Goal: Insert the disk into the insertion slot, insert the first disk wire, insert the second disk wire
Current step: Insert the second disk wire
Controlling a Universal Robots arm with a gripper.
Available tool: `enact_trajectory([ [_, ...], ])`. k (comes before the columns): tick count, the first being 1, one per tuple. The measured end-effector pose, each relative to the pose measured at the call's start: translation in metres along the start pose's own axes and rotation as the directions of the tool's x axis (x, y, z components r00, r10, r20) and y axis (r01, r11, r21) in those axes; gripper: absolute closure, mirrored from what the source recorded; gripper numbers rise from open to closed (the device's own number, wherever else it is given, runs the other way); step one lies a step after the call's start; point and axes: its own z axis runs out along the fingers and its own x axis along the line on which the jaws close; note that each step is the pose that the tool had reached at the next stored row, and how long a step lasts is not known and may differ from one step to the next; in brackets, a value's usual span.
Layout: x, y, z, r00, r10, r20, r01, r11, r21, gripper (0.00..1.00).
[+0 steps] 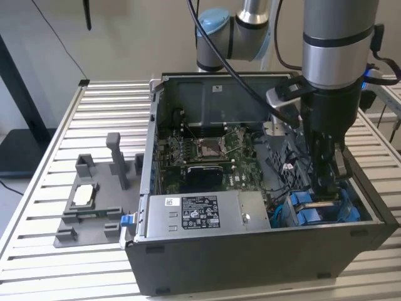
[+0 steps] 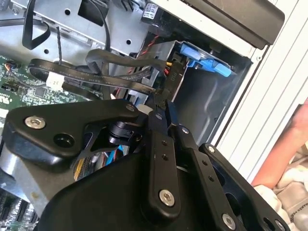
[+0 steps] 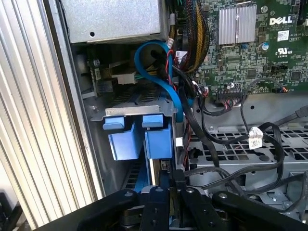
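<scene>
Your gripper (image 1: 331,182) sits low inside the computer case (image 1: 263,251), at about four o'clock of the motherboard (image 1: 207,153), jaws clamped on a black cable connector (image 2: 163,94) beside the blue drive brackets (image 3: 139,137).

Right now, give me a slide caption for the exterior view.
Robot arm's gripper lowered into an open computer case, beside blue drive brackets in the drive cage.

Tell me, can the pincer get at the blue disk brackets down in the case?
Probably yes. The pincer hangs inside the open case, right beside the blue brackets. Only loose black cables and a blue one run next to it, not across the brackets.
</scene>
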Motion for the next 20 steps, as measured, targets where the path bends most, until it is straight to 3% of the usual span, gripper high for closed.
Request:
enact_trajectory([
  [5, -0.0006, 0.0012, 0.0019, 1.0, -0.005, -0.0049, 0.005, 1.0, 0.0084, 0.84],
  [11, -0.0008, 0.0031, 0.005, 0.9996, -0.015, -0.0253, 0.015, 0.9998, 0.0111, 0.84],
  [17, -0.0007, 0.0033, 0.0053, 0.9996, -0.015, -0.0251, 0.015, 0.9998, 0.0113, 0.83],
  [18, -0.0007, 0.0033, 0.0051, 0.9996, -0.015, -0.0249, 0.015, 0.9998, 0.0113, 0.76],
  [20, -0.0007, 0.0032, 0.0046, 0.9996, -0.015, -0.025, 0.015, 0.9998, 0.0112, 0.76],
])
